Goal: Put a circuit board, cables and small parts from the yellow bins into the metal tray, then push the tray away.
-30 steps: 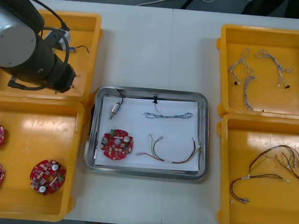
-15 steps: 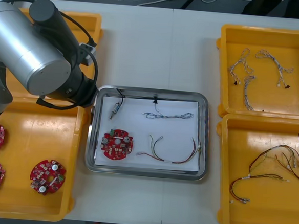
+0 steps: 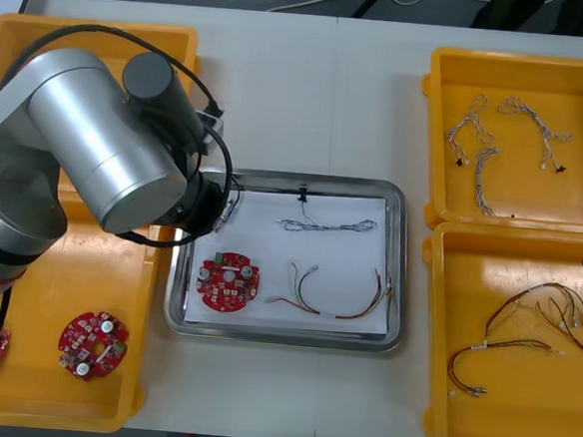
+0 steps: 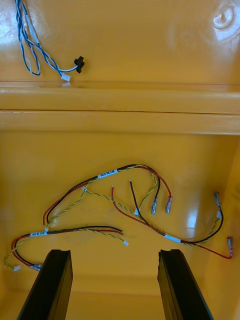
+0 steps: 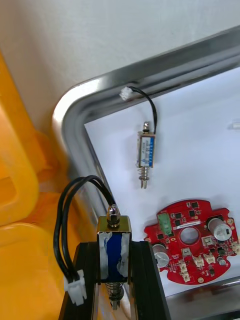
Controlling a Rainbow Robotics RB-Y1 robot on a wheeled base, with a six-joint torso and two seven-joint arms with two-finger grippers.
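Metal part (image 5: pixel 114 245), blue-taped, black-wired

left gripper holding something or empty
Shut on a small metal part: the left gripper clamps its sides by the metal tray's rim. Right gripper open over a yellow bin.

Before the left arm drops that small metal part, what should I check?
1. Grip: left gripper shut on held small metal part: ok.
2. Held part over the metal tray's white inside: cannot tell, it hangs by the rim.
3. Its black cable loop clear of the rim: not ok, it hangs toward the yellow bin.
4. Room beside lying small metal part and circuit board: ok.
5. Other arm away: right gripper open over red and yellow cables: ok.
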